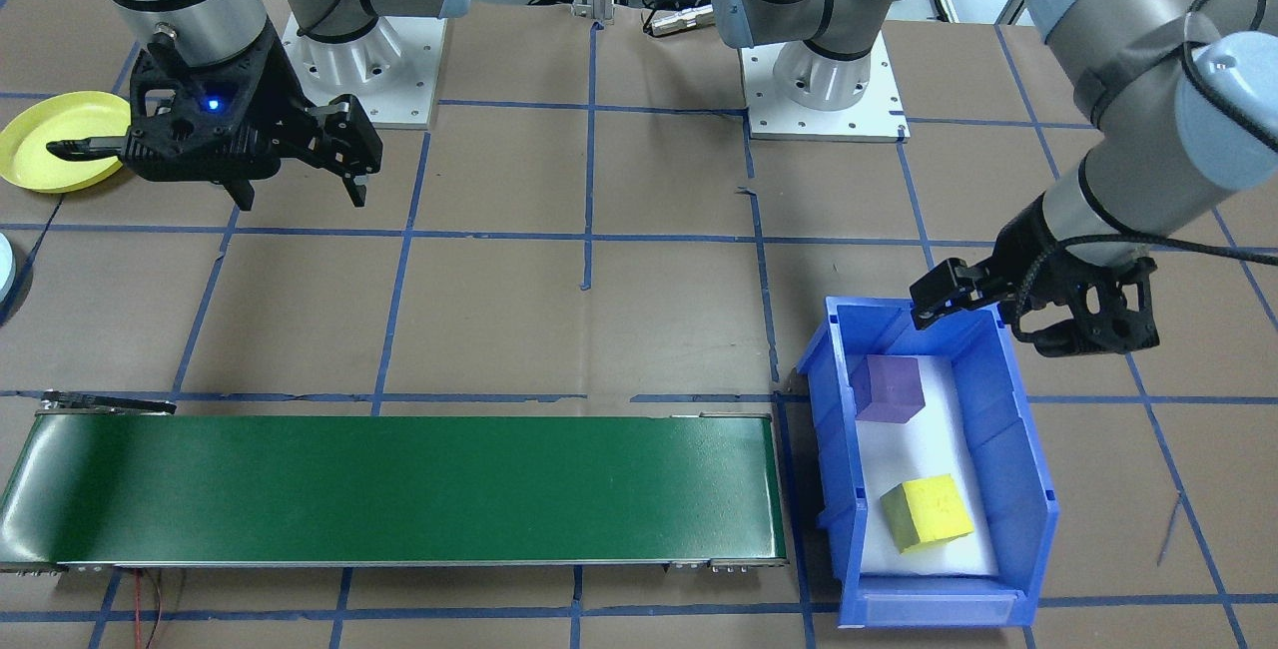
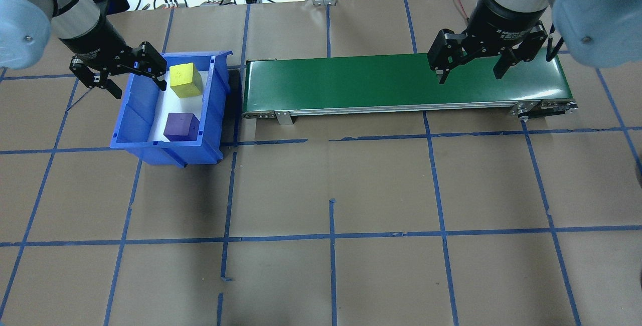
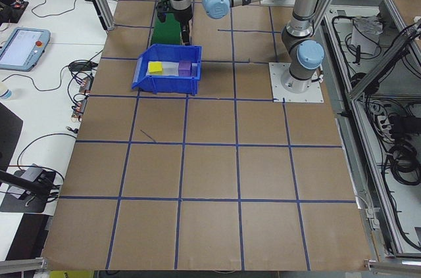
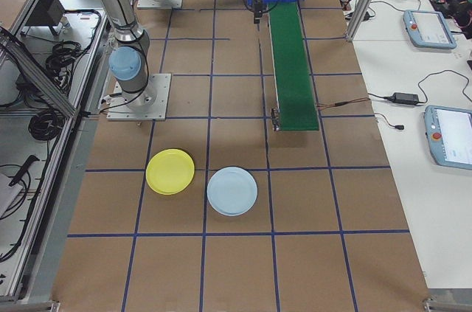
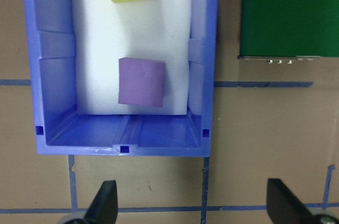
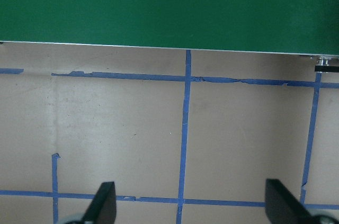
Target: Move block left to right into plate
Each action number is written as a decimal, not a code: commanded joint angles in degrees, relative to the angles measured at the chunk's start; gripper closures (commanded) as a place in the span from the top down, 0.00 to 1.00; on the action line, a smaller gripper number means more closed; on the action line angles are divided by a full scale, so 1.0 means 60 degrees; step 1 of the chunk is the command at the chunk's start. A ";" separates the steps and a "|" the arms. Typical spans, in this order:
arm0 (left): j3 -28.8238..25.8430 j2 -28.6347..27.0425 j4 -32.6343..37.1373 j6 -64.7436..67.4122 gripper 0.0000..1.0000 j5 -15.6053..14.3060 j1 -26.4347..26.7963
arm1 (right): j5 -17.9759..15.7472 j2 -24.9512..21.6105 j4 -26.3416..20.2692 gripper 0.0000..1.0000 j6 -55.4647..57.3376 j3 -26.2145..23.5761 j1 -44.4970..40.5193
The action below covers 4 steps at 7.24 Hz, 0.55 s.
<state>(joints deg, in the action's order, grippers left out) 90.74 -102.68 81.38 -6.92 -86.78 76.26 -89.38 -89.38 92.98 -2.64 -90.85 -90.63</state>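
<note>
We see the surface (image 2: 321,190), brown and crossed by blue tape lines, with most of its middle and near half bare. The green conveyor belt (image 2: 401,83) runs along the far side of the surface, and its left end stops just beside the blue bin (image 2: 131,120), a narrow strip of brown between them. The bin sits toward the far left of the surface and holds 2 blocks on a white liner: the purple block (image 2: 181,127) at the near end and the yellow block (image 2: 185,79) at the far end, the 2 apart from each other.

The left gripper (image 2: 130,76) hangs high above the bin's near end, its jaws spread wide and holding nothing; from the left wrist view we see both fingertips (image 5: 104,203) over bare surface just short of the bin's near wall. The right gripper (image 2: 470,69) hangs near the belt's right end, jaws likewise spread and empty.

The yellow plate (image 4: 170,171) lies at the right end of the surface, beyond the belt's end, just beside a light blue plate (image 4: 232,190), with bare surface all round the pair.
</note>
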 commanded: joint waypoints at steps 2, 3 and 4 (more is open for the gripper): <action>0.0766 -0.1137 -0.2102 0.1005 1.00 0.0034 -0.0025 | 0.0000 0.0000 0.0001 1.00 0.0000 -0.0005 -0.0013; 0.1176 -0.1299 -0.2820 0.0978 1.00 0.0049 -0.0025 | 0.0000 0.0000 0.0015 1.00 0.0000 -0.0005 0.0002; 0.1412 -0.1315 -0.2885 0.0891 1.00 0.0063 0.0004 | 0.0000 0.0014 0.0015 1.00 0.0000 -0.0005 -0.0013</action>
<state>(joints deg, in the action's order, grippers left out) 97.05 -109.90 66.37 -1.47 -86.50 76.16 -89.38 -89.36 93.04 -2.64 -90.88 -90.68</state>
